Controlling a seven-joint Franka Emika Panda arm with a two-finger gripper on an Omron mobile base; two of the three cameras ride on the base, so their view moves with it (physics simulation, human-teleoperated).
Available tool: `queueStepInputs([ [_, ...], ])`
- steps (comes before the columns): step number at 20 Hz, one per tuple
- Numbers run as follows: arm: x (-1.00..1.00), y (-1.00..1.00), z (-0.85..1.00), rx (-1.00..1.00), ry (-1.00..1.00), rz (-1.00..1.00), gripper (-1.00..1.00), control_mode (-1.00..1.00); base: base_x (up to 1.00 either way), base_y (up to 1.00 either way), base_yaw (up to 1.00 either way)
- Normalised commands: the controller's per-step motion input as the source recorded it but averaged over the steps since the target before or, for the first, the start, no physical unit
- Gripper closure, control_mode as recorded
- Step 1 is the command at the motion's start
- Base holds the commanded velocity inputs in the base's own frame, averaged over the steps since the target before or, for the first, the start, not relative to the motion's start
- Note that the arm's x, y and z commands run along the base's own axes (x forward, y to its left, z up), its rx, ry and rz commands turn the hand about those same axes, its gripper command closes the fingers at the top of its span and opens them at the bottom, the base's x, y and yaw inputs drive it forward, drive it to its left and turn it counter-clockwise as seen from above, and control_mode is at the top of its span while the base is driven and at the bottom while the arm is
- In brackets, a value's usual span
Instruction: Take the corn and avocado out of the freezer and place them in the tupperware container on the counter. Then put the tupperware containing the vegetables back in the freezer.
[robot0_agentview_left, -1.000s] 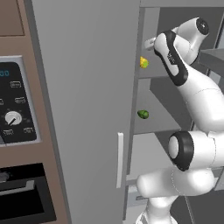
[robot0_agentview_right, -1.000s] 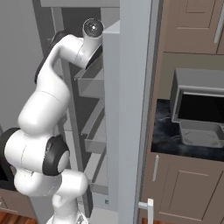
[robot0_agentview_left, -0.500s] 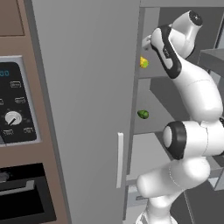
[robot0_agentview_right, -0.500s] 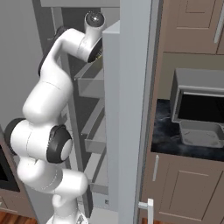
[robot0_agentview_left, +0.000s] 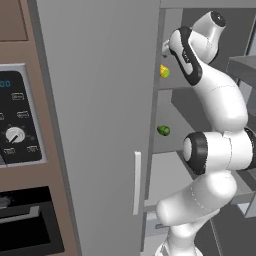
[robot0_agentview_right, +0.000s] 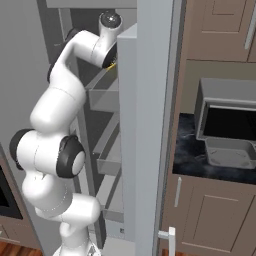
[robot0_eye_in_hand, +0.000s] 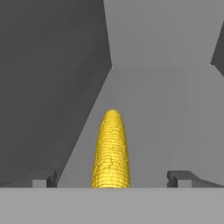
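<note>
The corn (robot0_eye_in_hand: 111, 148) lies on a grey shelf of the freezer (robot0_agentview_left: 100, 100), its tip pointing away from the hand. My gripper (robot0_eye_in_hand: 111, 179) is open, and its two dark fingertips (robot0_eye_in_hand: 43, 178) stand on either side of the cob's near end without touching it. In the left base view the corn (robot0_agentview_left: 163, 71) peeks past the door edge on the upper shelf, and the avocado (robot0_agentview_left: 163, 130) sits one shelf lower. The grey tupperware container (robot0_agentview_right: 231, 151) rests on the black counter (robot0_agentview_right: 189, 156) to the right of the freezer.
The open freezer door (robot0_agentview_right: 150, 125) stands between the arm and the counter. A grey microwave (robot0_agentview_right: 227, 112) sits just behind the tupperware. An oven control panel (robot0_agentview_left: 17, 120) is left of the freezer. The shelf's side walls (robot0_eye_in_hand: 52, 87) close in around the hand.
The arm has reared up taller and its hand has pushed slightly deeper onto the upper shelf toward the corn. The jaws stay open and the vegetables have not moved.
</note>
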Motion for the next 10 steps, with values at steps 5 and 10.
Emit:
queueStepInputs([
  [5, 0.13, -0.02, -0.22, 0.04, 0.05, 0.04, -1.00, -1.00, 0.00, 0.00, 0.00],
  [10, 0.01, -0.04, -0.22, 0.10, 0.03, 0.07, -1.00, -1.00, 0.00, 0.00, 0.00],
])
